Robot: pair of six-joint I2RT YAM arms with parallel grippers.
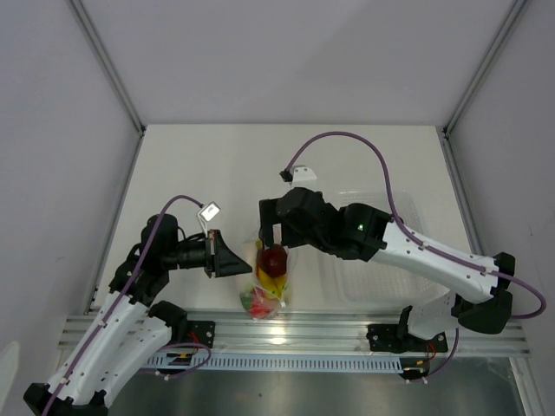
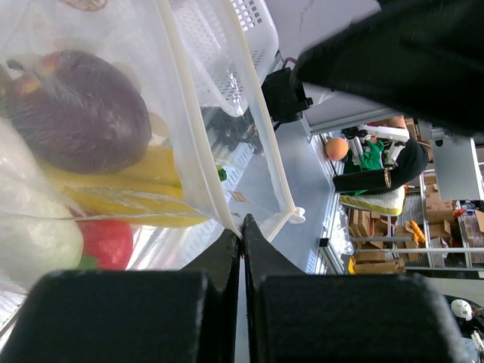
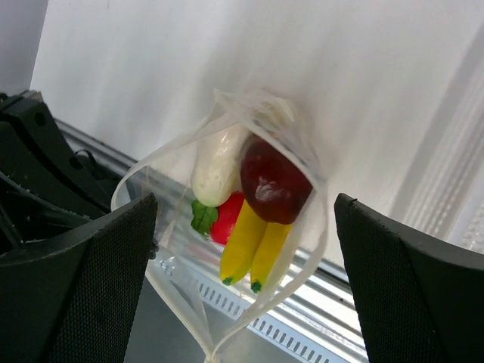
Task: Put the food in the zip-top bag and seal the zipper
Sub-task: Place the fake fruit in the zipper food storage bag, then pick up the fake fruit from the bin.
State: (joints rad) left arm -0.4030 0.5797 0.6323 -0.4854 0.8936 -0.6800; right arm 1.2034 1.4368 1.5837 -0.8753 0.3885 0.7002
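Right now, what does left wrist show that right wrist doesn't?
Left wrist only: left pincer shut on the bag edge, by the zipper. Right wrist only: right pincer open, the bag's gaping mouth between its fingers. Both: bag holding banana, purple piece, red fruit, white piece.

No text, brand, number or sign can be read in any view: any marks on the black mounts [image 1: 185, 355] on the grey aluminium rail [image 1: 329, 334] are too small, and the brown cardboard boxes [image 2: 435, 200] seen from the left wrist are too blurred.
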